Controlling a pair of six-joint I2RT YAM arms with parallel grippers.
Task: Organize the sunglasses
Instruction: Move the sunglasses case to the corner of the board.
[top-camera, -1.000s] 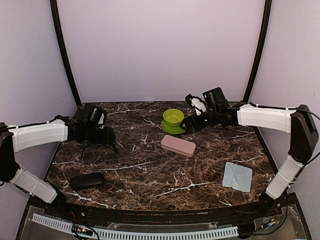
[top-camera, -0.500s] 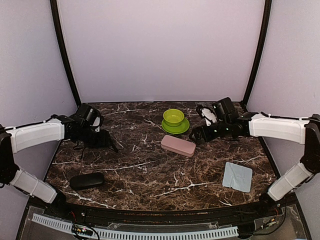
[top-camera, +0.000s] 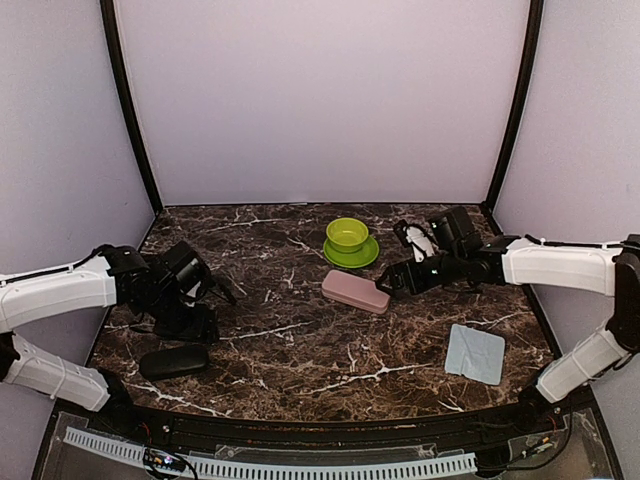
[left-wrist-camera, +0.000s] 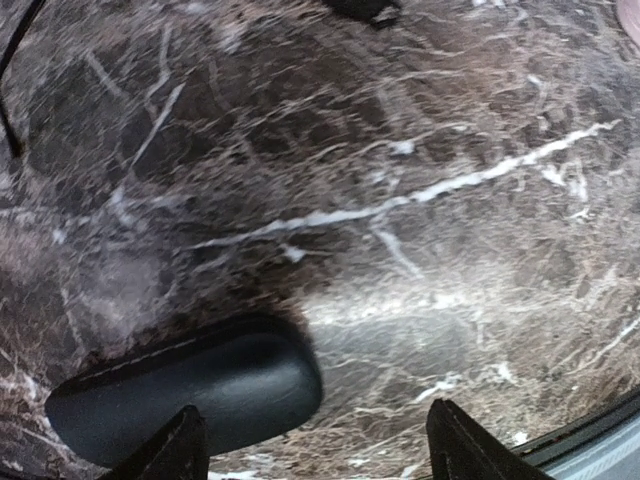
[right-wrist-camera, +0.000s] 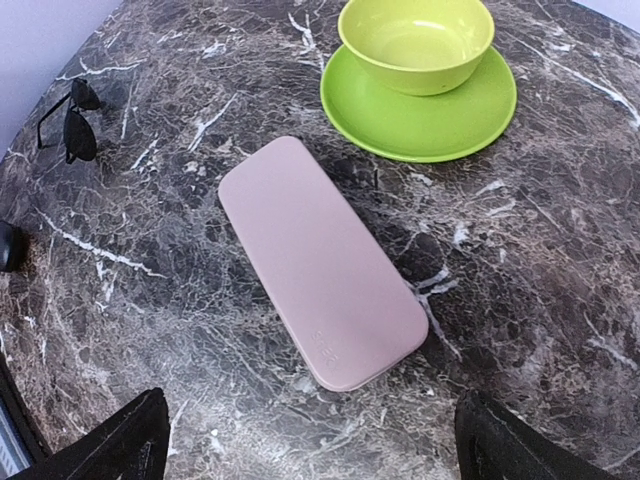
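No readable text, label, brand name, number or sign is showing in any view. The only lettering-like trace is sitting on the lid of the pink case: a faint embossed mark near the end of the case pointing toward six o'clock in the right wrist view. It is appearing too pale and too small to make out any letters.
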